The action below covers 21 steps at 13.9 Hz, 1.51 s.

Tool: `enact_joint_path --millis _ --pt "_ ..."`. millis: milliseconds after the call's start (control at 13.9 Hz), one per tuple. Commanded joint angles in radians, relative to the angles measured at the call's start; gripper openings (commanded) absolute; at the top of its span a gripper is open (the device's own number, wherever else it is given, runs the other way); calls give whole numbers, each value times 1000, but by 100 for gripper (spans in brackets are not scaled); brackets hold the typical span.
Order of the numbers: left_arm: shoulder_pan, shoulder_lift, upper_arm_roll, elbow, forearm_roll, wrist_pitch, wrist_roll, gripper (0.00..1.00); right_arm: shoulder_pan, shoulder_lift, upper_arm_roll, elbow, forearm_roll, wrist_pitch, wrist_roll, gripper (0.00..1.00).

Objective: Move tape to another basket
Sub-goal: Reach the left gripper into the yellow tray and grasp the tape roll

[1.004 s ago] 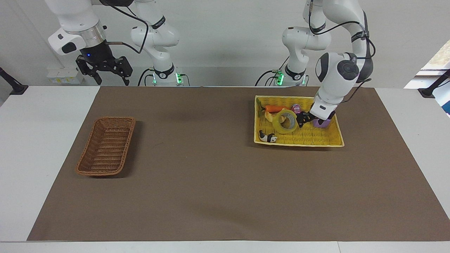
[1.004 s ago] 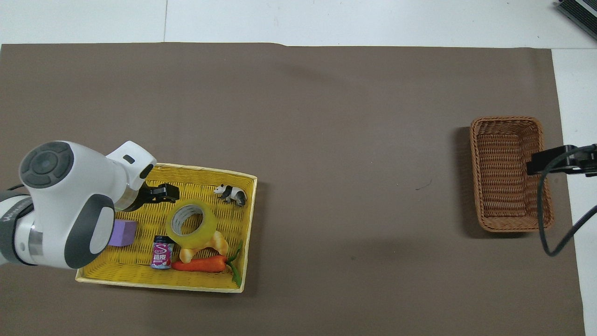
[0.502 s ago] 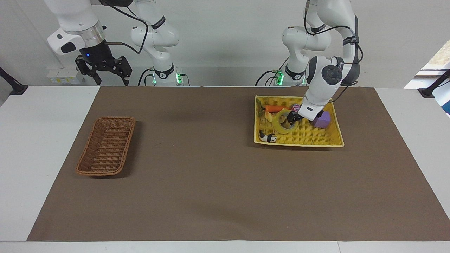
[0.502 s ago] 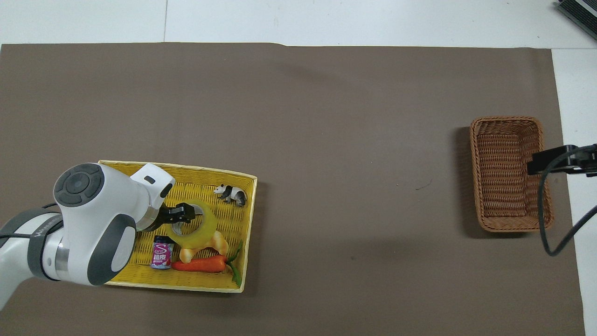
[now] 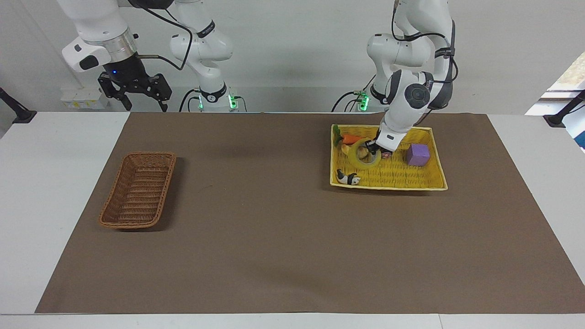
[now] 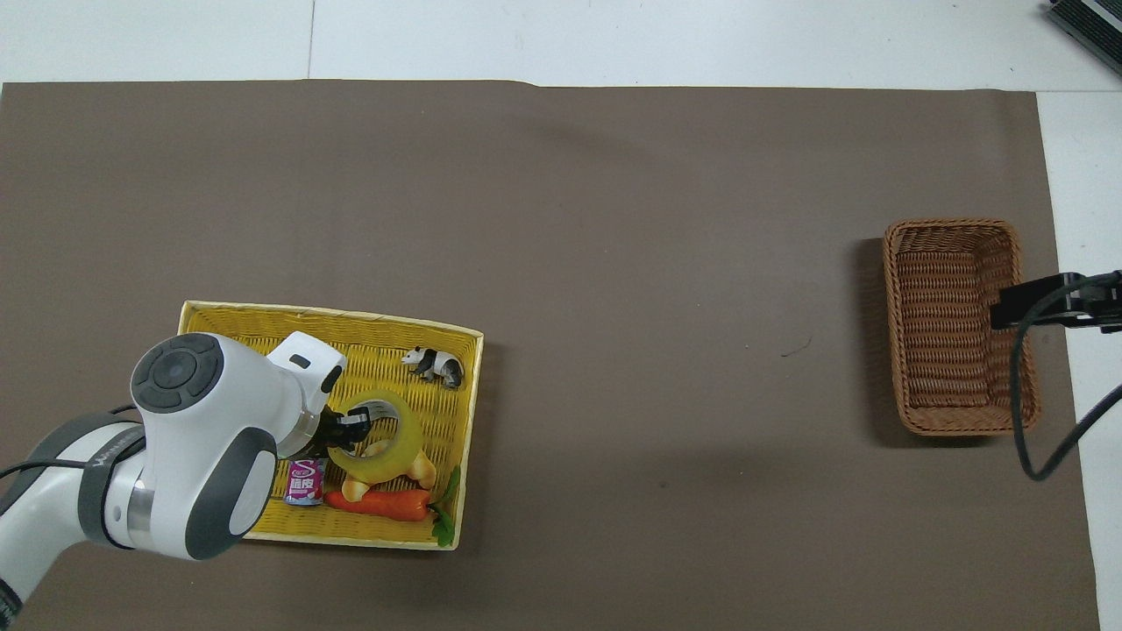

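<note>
The tape, a yellowish translucent roll, lies tilted in the yellow flat basket, leaning on a croissant toy. My left gripper reaches down into that basket and is shut on the roll's wall, one finger inside the core. The brown wicker basket stands with nothing in it toward the right arm's end of the table. My right gripper hangs open above the table edge by its base, waiting; in the overhead view only its black tip shows over the wicker basket's rim.
The yellow basket also holds a purple cube, a panda figure, a carrot and a small can. A brown mat covers the table between the two baskets.
My left gripper moved from beside the purple cube across the yellow basket to the tape and closed on its wall. The roll shifted slightly toward the robots. The right arm stayed put.
</note>
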Motion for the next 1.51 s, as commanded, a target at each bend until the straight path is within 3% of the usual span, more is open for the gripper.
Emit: enact_joint_path --millis 0,430,789,932,1147,1434 --pt "-12 12 18 34 -13 -9 -5 0 -9 -27 -1 -36 22 21 -13 100" --pt "58 23 18 208 -14 -98 -2 0 -8 -26 0 -30 23 13 -20 100" --pt "48 14 16 350 -14 -110 -18 0 6 -41 6 -42 20 19 -19 100" --pt "29 14 9 411 -14 -174 -19 0 7 -45 11 -62 33 24 -20 100" --pt "-20 20 -5 480 -17 -243 -25 0 9 -38 16 -76 134 51 -20 100" --pt "-60 32 -86 575 -16 -268 -152 0 116 -35 22 -117 242 139 -17 100"
